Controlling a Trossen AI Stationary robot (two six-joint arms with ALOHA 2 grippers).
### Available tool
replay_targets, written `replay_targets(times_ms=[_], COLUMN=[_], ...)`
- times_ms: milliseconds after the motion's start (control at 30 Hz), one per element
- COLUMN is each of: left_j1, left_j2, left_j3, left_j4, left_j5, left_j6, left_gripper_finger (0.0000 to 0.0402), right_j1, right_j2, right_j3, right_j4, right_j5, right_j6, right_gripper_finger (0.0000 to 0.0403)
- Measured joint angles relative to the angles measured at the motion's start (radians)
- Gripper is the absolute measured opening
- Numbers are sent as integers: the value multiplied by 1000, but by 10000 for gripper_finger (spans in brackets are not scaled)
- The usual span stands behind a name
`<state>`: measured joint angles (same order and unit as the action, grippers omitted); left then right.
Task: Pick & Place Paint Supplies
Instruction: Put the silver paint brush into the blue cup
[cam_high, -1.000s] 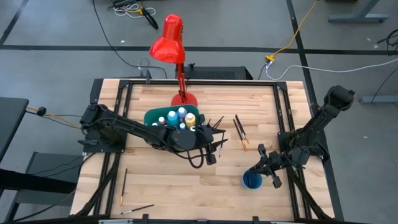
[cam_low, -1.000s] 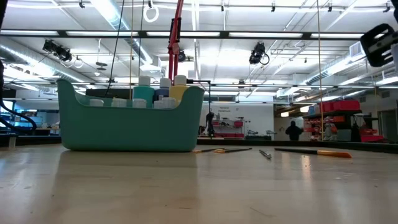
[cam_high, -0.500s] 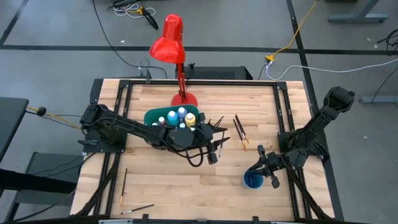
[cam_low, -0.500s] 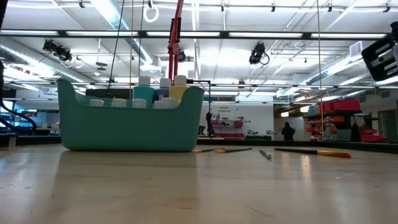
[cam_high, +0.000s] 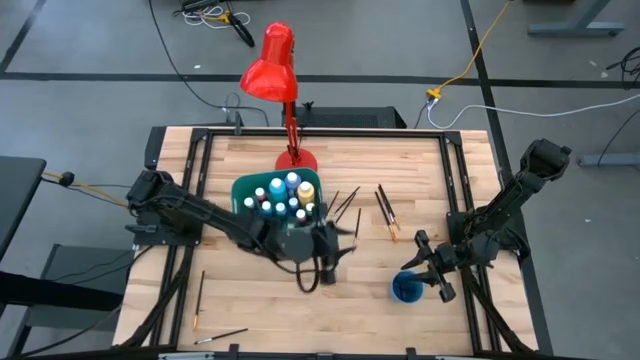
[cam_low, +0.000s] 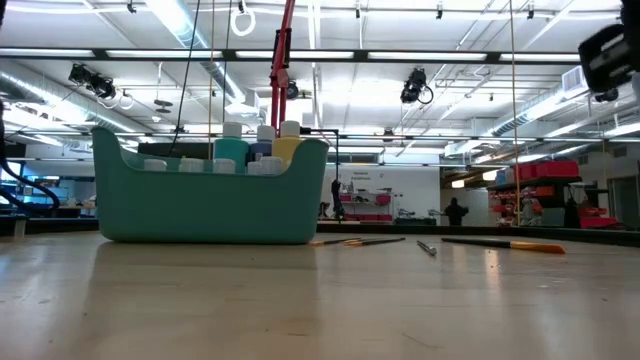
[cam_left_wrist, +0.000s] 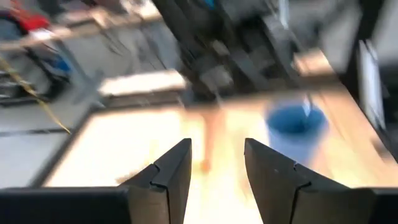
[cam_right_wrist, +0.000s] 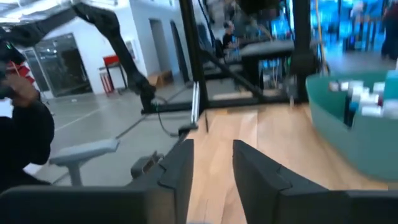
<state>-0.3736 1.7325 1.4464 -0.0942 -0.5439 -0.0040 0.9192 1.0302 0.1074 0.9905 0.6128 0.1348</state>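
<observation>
The left gripper is still near the teal bin, its fingers spread with nothing between them. The paint bottles stand in the bin, and loose brushes lie just beside it. The right gripper, over the blue cup, has just parted its fingers, probably letting a brush drop in.
</observation>
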Motion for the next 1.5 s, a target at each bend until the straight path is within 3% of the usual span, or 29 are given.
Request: replay_targets(times_ms=[200, 533, 767, 1033, 1133, 1267, 1367, 1500], left_j1=[-105, -265, -359, -484, -539, -598, -616, -636], left_j2=[1, 2, 3, 20, 24, 60, 113, 197], left_j3=[0, 0, -10, -146, -177, -184, -176, -180], left_j4=[-305, -392, -659, -592, -592, -578, -518, -558], left_j5=[135, 267, 399, 641, 723, 724, 833, 938], left_j6=[-104, -825, -1205, -1536, -1599, -1608, -1570, -1509], left_gripper_finger=[153, 153, 153, 153, 153, 153, 153, 144], right_j1=[-4, -80, -133, -171, -186, -205, -222, -239], right_j2=[0, 0, 0, 0, 0, -1, 0, 0], right_j3=[0, 0, 0, 0, 0, 1, 1, 1], right_j4=[80, 216, 208, 201, 198, 184, 152, 124], right_j5=[0, 0, -3, -90, -146, -160, -159, -160], right_j6=[-141, -364, -440, -548, -586, -588, -554, -536], right_gripper_finger=[168, 208, 208, 208, 208, 208, 208, 208])
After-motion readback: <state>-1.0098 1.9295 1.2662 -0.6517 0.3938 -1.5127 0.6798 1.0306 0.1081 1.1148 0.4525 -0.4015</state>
